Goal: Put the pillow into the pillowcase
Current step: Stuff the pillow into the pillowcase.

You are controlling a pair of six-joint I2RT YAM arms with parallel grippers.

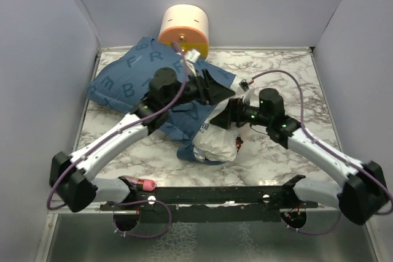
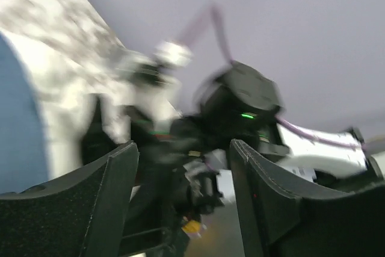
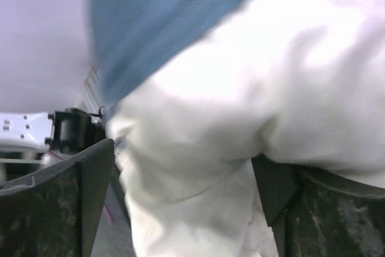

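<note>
Blue cloth pillowcase [image 1: 132, 78], printed with lighter letters, lies crumpled on the marble-patterned tabletop [image 1: 295, 84]. A cream-and-orange cylinder [image 1: 184, 26] stands at the pillowcase's far edge. The plump white fabric pillow [image 1: 215, 142] is partly inside the pillowcase, its near end bulging out at the pillowcase's near-right opening with blue cloth lapping over it. The right pincer [image 3: 186, 161] sits at that opening, open at the pillow, white fabric filling the gap between its fingers. The left pincer [image 2: 183, 148] hovers over the pillowcase's right edge, fingers apart, gripping nothing; its view is blurred.
</note>
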